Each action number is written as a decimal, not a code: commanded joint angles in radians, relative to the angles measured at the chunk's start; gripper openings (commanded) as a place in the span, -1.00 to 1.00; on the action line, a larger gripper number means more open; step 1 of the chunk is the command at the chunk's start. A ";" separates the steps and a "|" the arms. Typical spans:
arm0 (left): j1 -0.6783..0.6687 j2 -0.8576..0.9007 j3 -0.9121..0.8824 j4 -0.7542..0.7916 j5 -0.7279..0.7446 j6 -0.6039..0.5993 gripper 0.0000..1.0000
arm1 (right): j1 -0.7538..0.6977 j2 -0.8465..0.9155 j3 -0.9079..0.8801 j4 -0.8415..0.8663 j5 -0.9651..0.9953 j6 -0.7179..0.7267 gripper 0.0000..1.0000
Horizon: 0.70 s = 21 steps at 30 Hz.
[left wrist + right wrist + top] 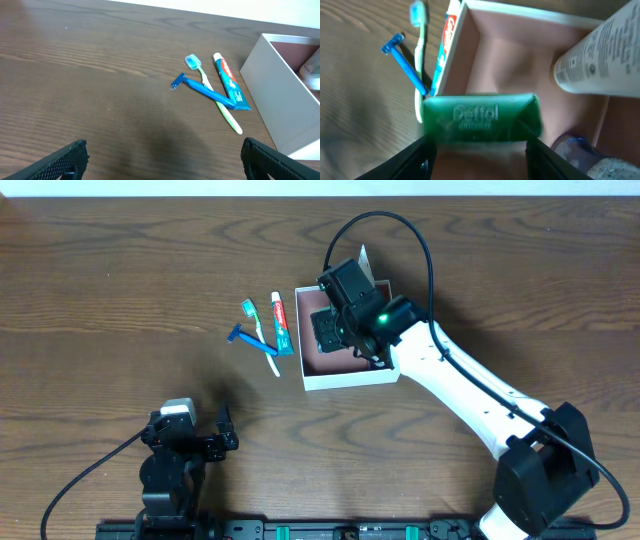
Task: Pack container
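The container [350,377], a square white box with a reddish-brown inside, sits mid-table; it also shows in the left wrist view [280,95] and the right wrist view [470,22]. My right gripper [333,330] hangs over the box's left part, shut on a green Dettol soap packet [481,115] held across its fingers [480,150]. A white bottle [600,55] lies in the box. A toothpaste tube [282,322], a green toothbrush [254,319] and a blue razor [252,341] lie on the table left of the box. My left gripper [190,442] is open and empty near the front edge.
A small item with a blue cap [575,145] lies in the box's near right corner. In the left wrist view [162,165] the razor [200,87] crosses over the toothbrush [212,95], beside the toothpaste [230,82]. Dark wood table [120,300] all round.
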 commanded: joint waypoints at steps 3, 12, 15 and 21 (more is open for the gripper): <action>0.005 -0.007 -0.018 -0.005 -0.001 -0.008 0.96 | 0.001 -0.002 0.072 -0.002 0.006 -0.023 0.17; 0.005 -0.007 -0.018 -0.005 -0.001 -0.008 0.96 | 0.003 -0.027 0.226 -0.180 0.006 -0.070 0.18; 0.005 -0.007 -0.018 -0.005 -0.001 -0.008 0.96 | -0.007 -0.075 0.300 -0.273 0.008 -0.092 0.32; 0.005 -0.007 -0.018 -0.005 -0.001 -0.008 0.96 | -0.124 -0.230 0.360 -0.407 0.063 -0.100 0.48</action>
